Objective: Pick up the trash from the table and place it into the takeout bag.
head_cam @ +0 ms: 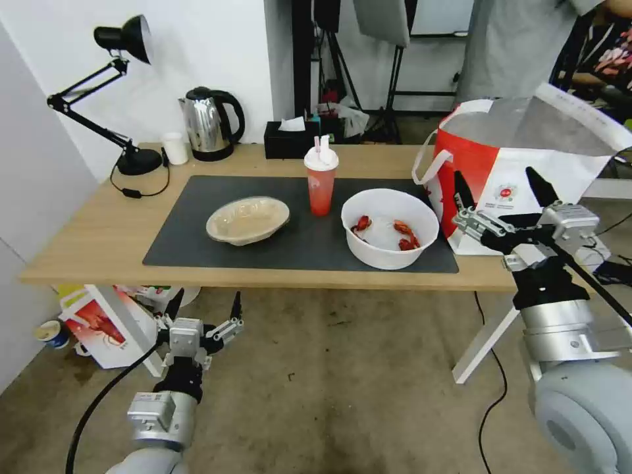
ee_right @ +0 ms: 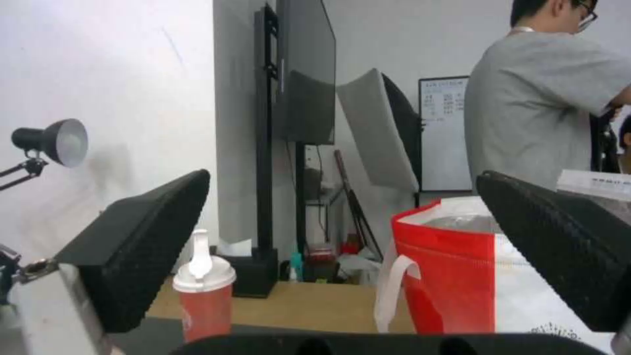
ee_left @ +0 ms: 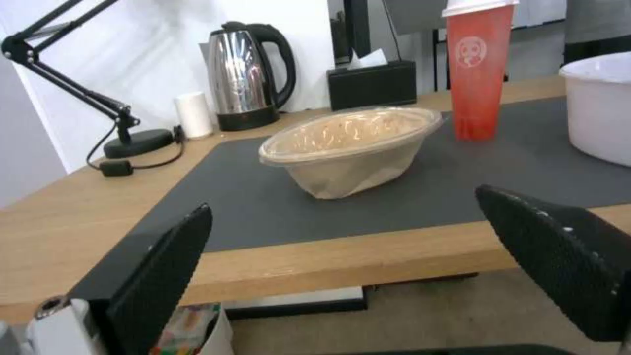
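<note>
My right gripper [head_cam: 501,191] hangs wide open beside the takeout bag [head_cam: 520,164]; left gripper [head_cam: 205,308] sits open below the table [head_cam: 85,243] edge.

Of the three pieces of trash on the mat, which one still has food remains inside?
The deep white bowl, nearest the takeout bag: red crayfish shells lie in it. The beige dish looks empty, and the red cup is lidded.

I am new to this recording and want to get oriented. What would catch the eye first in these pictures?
The red drink cup stands at the middle of the dark mat, between the beige dish and the white bowl holding red crayfish shells. At the table's right end stands the big white and red takeout bag, mouth open. The right gripper hangs open before the bag; the left gripper waits open, below the table's front edge.
</note>
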Robot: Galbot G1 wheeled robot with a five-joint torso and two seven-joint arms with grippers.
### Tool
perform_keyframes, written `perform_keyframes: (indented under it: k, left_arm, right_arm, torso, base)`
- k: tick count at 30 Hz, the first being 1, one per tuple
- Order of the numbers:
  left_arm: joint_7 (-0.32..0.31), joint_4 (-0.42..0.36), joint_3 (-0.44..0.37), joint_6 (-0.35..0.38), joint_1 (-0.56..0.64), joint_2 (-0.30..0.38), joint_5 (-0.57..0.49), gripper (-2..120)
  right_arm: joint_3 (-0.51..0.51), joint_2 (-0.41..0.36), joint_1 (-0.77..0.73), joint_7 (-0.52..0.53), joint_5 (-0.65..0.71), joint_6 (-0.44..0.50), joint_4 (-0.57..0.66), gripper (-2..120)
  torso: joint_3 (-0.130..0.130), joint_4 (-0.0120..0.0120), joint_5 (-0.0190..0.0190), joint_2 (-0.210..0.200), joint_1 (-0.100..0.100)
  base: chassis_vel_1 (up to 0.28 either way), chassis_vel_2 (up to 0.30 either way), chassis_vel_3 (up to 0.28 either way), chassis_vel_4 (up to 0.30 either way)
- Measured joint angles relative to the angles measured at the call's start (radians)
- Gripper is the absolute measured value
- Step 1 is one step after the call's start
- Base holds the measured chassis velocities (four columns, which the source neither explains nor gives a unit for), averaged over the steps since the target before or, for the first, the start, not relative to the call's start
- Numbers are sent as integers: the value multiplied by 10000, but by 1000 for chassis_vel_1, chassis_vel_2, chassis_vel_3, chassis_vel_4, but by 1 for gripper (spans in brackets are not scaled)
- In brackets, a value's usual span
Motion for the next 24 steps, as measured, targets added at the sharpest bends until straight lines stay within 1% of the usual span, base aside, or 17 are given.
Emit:
perform_keyframes:
  k: [3,5,6,9,10,14,15,17,18,21,24]
  left_arm:
    - [0,0,0,0,-1,1,0,100]
    - [0,0,0,0,0,0,0,100]
    - [0,0,0,0,0,0,0,100]
    - [0,0,0,0,0,0,0,100]
    - [0,0,0,0,0,0,0,100]
    - [0,0,0,0,0,0,0,100]
    - [0,0,0,0,0,0,0,100]
    - [0,0,0,0,0,1,0,100]
    - [0,0,0,0,0,0,0,100]
    - [0,0,-1,0,0,0,0,100]
    - [0,0,0,0,0,0,0,100]
  right_arm:
    - [3,-53,20,-13,75,-49,-9,100]
    - [1,-314,148,-64,376,-227,-23,100]
    - [1,-314,148,-64,376,-227,-23,100]
    - [-53,-1250,636,-245,1368,-836,-32,100]
    - [-53,-1250,636,-245,1368,-836,-32,100]
    - [-144,-2622,1358,-514,2829,-1730,-38,100]
    - [-144,-2622,1358,-514,2829,-1730,-38,100]
    - [-190,-3325,1729,-655,3576,-2188,-40,100]
    - [-201,-3532,1837,-694,3794,-2321,-40,100]
    - [-213,-3670,1910,-723,3949,-2422,-43,100]
    - [-215,-3682,1917,-726,3961,-2430,-44,100]
  torso:
    - [0,-2,1,0,0]
    - [0,-4,2,0,0]
    - [0,-4,2,0,0]
    - [0,2,1,0,0]
    - [0,2,1,0,0]
    - [2,1,0,0,0]
    - [2,1,0,0,0]
    - [2,1,-1,0,0]
    - [2,4,-7,0,1]
    - [2,0,2,0,1]
    - [1,-2,1,0,0]
  base:
    - [0,0,0,0]
    - [0,0,0,0]
    - [0,0,0,0]
    - [0,0,0,0]
    - [0,0,0,0]
    - [0,0,0,0]
    - [0,0,0,0]
    - [0,0,0,0]
    - [0,0,0,0]
    - [0,0,0,0]
    - [0,0,0,0]
